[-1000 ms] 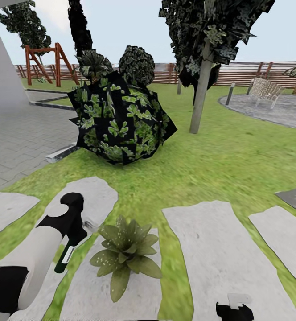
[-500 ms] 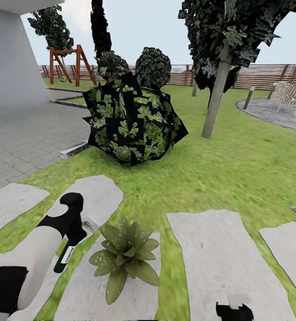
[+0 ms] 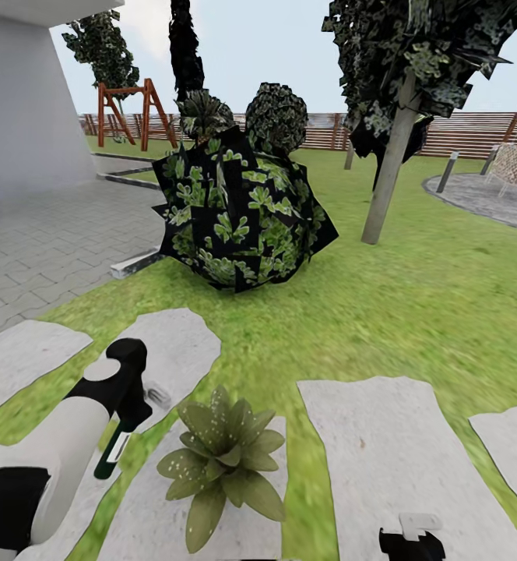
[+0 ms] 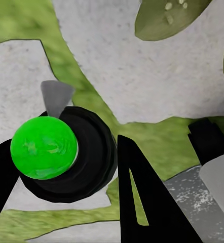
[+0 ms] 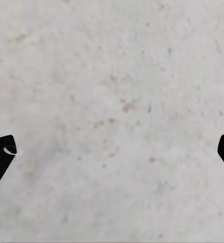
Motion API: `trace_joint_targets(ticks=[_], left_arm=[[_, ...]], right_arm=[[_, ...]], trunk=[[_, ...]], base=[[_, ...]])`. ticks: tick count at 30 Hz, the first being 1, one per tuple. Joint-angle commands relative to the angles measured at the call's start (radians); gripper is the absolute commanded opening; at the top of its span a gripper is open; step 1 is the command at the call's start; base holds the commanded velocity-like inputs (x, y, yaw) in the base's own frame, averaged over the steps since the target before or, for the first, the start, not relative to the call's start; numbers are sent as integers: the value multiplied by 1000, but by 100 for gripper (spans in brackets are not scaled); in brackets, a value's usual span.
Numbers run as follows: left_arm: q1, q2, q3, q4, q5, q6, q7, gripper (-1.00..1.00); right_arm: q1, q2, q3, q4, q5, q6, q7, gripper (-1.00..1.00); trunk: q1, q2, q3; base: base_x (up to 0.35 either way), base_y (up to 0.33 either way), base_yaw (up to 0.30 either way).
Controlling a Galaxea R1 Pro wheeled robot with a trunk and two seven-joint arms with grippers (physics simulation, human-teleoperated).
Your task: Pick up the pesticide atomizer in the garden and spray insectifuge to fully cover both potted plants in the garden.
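White left arm (image 3: 60, 448) with black joints, black gripper (image 3: 138, 405).

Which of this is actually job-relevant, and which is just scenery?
Job:
- pesticide atomizer, held by the left arm
- potted plant

Scenery:
- big bush
- tree trunk
- swing frame
- bollard lamp
- stepping stones

Flat, even daylight falls over the lawn (image 3: 414, 296) under a pale sky, with no clear shadows or glare that I can see, and the far grass looks smeared and soft. The dark bush (image 3: 239, 214) renders blocky and jagged. Past my fingers (image 5: 0, 157) the stepping stone (image 5: 117, 101) looks bright, washed-out and faintly speckled.
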Motion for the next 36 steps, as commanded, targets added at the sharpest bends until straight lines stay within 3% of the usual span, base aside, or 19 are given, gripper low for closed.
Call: trace_joint_targets(ticks=[1, 11, 18, 26, 36], left_arm=[[1, 1, -5, -1, -6, 11, -10, -100], [6, 1, -8, -1, -7, 9, -10, -100], [6, 1, -7, -1, -7, 9, -10, -100], [4, 2, -5, -1, -43, 9, -10, -100], [10, 8, 7, 2, -34, 8, -10, -100]], right_arm=[[-1, 0, -8, 1, 10, -4, -2, 100], [-1, 1, -8, 1, 9, -4, -2, 100], [-1, 3, -8, 1, 9, -4, -2, 100], [-1, 4, -8, 1, 9, -4, -2, 100], [-1, 5, -8, 1, 9, -4, -2, 100]], trunk=[[0, 0, -1], [0, 0, -1], [0, 0, -1], [0, 0, -1], [0, 0, -1]], base=[[23, 0, 0], [11, -3, 0], [96, -199, 0], [-236, -192, 0], [-142, -212, 0]])
